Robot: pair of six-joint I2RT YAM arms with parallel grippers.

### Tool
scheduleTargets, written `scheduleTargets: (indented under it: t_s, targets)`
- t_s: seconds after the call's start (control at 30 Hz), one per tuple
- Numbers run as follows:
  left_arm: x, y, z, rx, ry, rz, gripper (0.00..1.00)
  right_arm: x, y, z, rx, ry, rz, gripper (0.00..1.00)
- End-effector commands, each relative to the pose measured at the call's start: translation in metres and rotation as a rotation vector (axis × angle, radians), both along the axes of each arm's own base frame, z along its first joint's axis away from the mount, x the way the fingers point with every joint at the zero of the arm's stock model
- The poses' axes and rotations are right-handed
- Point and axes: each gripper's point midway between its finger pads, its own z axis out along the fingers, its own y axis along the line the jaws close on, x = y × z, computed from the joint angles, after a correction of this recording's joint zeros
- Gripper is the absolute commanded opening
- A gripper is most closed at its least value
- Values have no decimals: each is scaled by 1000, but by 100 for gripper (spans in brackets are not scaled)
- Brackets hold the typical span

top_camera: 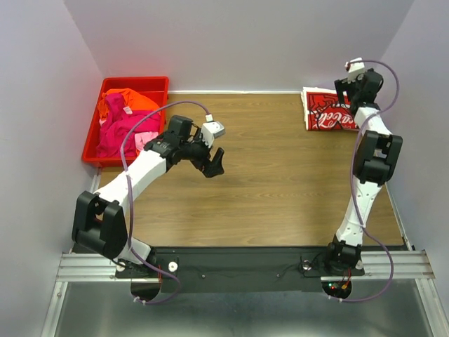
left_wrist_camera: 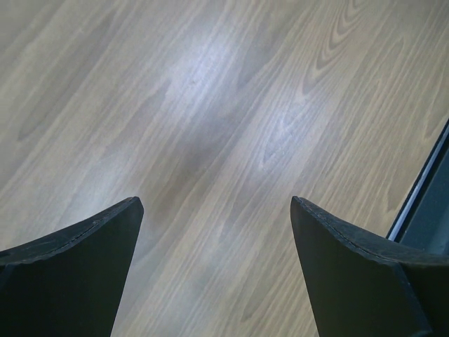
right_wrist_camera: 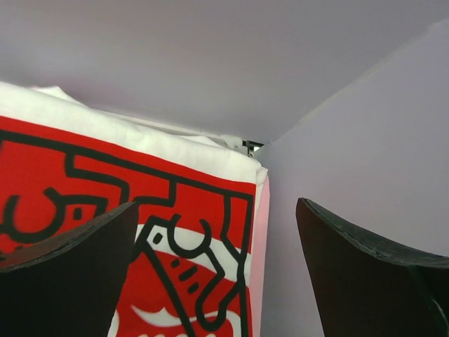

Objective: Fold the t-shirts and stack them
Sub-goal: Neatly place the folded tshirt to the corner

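The left hand [left_wrist_camera: 216, 203] hangs over the bare wood of the desk [top_camera: 280, 189], left of the middle. Its two dark fingers are spread wide with nothing between them, and the wrist view shows only wood grain under the gap. It is just beside the red bin [top_camera: 90, 137], which stands at the far left corner of the desk.

An orange t-shirt [top_camera: 130, 102] lies bunched at the far end of the bin, and a magenta t-shirt [top_camera: 116, 135] is crumpled in front of it. Both are unfolded and heaped together.

The right arm reaches to the far right corner. There the right hand [right_wrist_camera: 217, 207] sits low at the edge of the folded white t-shirt [top_camera: 324, 110], its fingers also spread and gripping nothing. The shirt lies flat on the desk close to the back wall [right_wrist_camera: 210, 63], its red graphic with black outlines facing up.

In the right wrist view, a thin pale pink edge [right_wrist_camera: 260, 232] shows along the shirt's side. It may be a second folded t-shirt underneath, but the angle is too tight to be sure.

The two hands are well apart.
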Motion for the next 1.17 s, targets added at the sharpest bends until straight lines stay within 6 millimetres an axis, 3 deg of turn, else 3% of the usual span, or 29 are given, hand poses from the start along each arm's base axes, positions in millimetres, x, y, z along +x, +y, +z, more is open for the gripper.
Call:
scheduleTargets:
  t_s: [0.0,0.03,0.1,0.13,0.17,0.23,0.27,0.3,0.43,0.53,0.6,0.63,0.67,0.7,0.73,0.77,0.83,0.87,0.93,0.97,1.0,1.1,1.13]
  targets:
    - [23,2,55,-84,-133,52,99,-22,17,85,141,-81,20,100]
    - [26,2,62,-98,-145,64,99,-29,23,104,175,-100,25,100]
    - [36,7,79,-109,-183,92,99,-46,35,105,232,-35,42,100]
    - [40,10,85,-112,-193,109,99,-57,45,127,268,-47,70,100]
    - [45,13,91,-110,-201,143,99,-68,53,124,302,2,82,100]
    - [56,17,105,-110,-219,188,99,-85,71,138,381,27,120,100]
    - [60,20,109,-102,-227,210,99,-99,79,130,420,88,127,100]
    - [64,21,119,-106,-242,217,99,-114,88,150,437,76,147,100]
    - [73,31,122,-91,-250,282,99,-161,114,157,558,146,162,100]
    - [75,38,109,-71,-223,328,99,-200,140,140,668,235,197,100]
    - [74,46,97,-43,-200,357,99,-224,152,119,725,313,190,100]
    - [67,51,80,-6,-166,359,99,-242,163,101,760,368,205,100]
    - [65,56,71,14,-150,367,99,-255,167,91,758,405,211,100]
    - [56,61,49,43,-110,367,99,-264,169,85,758,420,208,100]
    - [49,64,44,49,-110,361,99,-278,173,58,777,481,191,100]
    - [45,67,38,61,-114,355,99,-291,176,61,749,473,209,100]
    - [31,73,20,83,-91,359,99,-310,180,44,747,505,204,100]
    - [29,77,16,92,-93,367,99,-324,183,22,752,554,200,100]
    - [24,87,8,129,-105,399,99,-341,186,18,742,559,198,100]
    - [24,93,6,145,-116,418,99,-353,187,3,738,597,186,100]
    - [21,97,2,154,-116,425,99,-359,187,6,722,583,185,100]
    - [18,103,16,129,-172,443,99,-372,182,-4,681,588,153,100]
    - [16,103,22,122,-187,443,99,-374,182,1,670,565,153,100]
